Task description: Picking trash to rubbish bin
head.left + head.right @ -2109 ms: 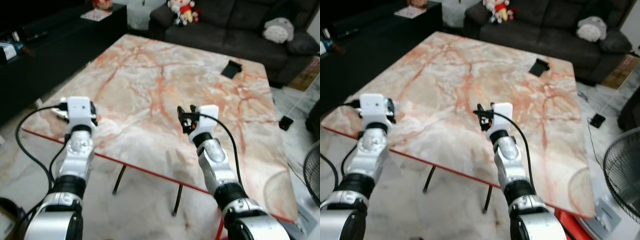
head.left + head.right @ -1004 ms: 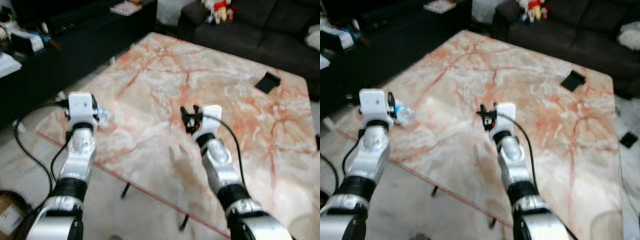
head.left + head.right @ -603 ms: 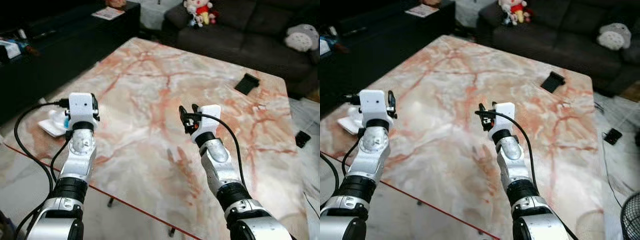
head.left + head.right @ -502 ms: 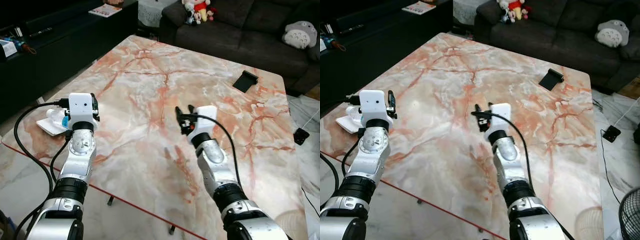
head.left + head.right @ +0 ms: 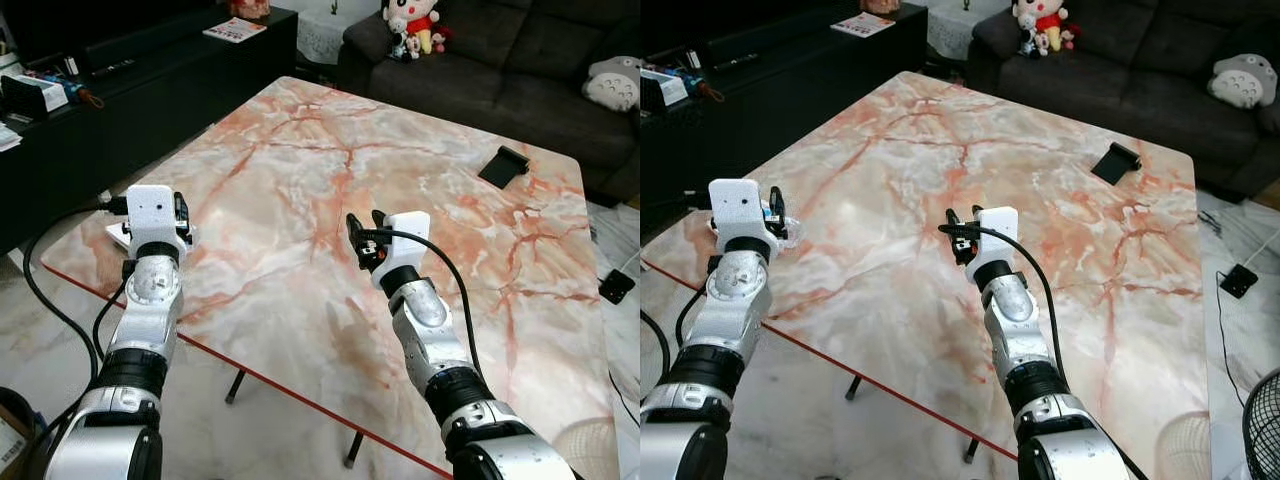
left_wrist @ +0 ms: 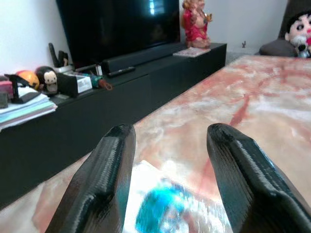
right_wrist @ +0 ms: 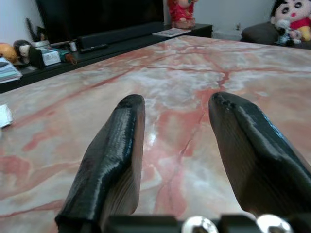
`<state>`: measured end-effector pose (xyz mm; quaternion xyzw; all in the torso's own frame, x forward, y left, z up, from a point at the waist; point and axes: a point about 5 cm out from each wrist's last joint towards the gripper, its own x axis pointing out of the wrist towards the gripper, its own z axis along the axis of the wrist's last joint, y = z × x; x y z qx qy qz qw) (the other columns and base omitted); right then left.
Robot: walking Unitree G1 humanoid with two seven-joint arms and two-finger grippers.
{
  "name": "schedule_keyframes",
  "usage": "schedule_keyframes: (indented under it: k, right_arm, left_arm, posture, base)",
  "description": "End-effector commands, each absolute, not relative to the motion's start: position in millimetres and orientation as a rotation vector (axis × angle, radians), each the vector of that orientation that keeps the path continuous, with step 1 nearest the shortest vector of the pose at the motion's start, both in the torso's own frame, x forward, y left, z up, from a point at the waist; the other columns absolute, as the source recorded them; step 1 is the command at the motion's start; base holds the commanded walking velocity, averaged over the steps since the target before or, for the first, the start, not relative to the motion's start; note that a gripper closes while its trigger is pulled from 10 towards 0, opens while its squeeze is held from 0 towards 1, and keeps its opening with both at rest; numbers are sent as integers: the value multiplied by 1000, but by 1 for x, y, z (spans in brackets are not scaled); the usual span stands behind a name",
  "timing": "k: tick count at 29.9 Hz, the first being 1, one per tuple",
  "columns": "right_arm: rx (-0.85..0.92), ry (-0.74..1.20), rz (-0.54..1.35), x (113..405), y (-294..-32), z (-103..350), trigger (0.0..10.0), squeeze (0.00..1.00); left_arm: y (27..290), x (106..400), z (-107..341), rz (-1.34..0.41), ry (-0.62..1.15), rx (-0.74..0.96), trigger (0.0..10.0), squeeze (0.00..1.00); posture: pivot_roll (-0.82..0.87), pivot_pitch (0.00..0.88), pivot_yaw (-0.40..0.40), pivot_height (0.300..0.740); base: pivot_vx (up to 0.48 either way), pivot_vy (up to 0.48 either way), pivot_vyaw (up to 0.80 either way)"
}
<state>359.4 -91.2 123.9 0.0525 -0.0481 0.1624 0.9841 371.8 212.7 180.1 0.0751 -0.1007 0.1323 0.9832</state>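
Observation:
A crumpled white wrapper with a blue piece (image 6: 158, 213) lies on the near left corner of the marble table (image 5: 300, 190). In the head views the wrapper (image 5: 786, 230) peeks out just beyond the left wrist housing. My left gripper (image 6: 170, 131) hovers open right over it, one black finger on each side, not touching. My right gripper (image 5: 365, 232) is raised open above the middle of the table, with nothing between its fingers (image 7: 121, 145).
A small black flat object (image 5: 503, 165) lies at the table's far right. A dark sofa (image 5: 520, 50) with plush toys stands behind, a black TV console (image 5: 130, 80) at the left. A fan (image 5: 1262, 430) and a black item (image 5: 612, 286) are on the floor at right.
The whole view has shifted with the camera. The wrapper now sits mostly hidden behind the left wrist, closer under the left gripper. Both grippers remain open.

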Motion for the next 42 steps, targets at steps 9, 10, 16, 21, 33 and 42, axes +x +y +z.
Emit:
schedule_keyframes:
  k: [9,10,16,21,33,42]
  right_arm:
    - [105,-107,323,361,-94,127,10000,0]
    - [105,-106,322,361,-95,127,10000,0]
    - [105,-106,324,361,-94,127,10000,0]
    - [109,-106,326,361,-94,127,10000,0]
    - [114,-107,338,359,-92,126,10000,0]
    - [123,-110,354,358,-90,125,10000,0]
  left_arm:
    - [217,388,186,356,-112,47,10000,0]
    - [218,389,185,380,-95,12,10000,0]
    - [217,393,192,362,-108,-25,10000,1000]
    - [215,395,188,364,-80,-205,10000,1000]
    - [195,398,182,413,-36,-489,10000,1000]
    - [188,403,207,377,-84,-637,10000,0]
  posture:
    - [93,98,-118,740]
    - [95,97,-118,740]
    - [96,96,-116,740]
    - [101,98,-115,740]
    - [97,102,-114,740]
    - [99,103,-115,740]
  base:
    - [0,0,0]
    - [0,0,0]
    - [0,0,0]
    - [0,0,0]
    - [0,0,0]
    - [0,0,0]
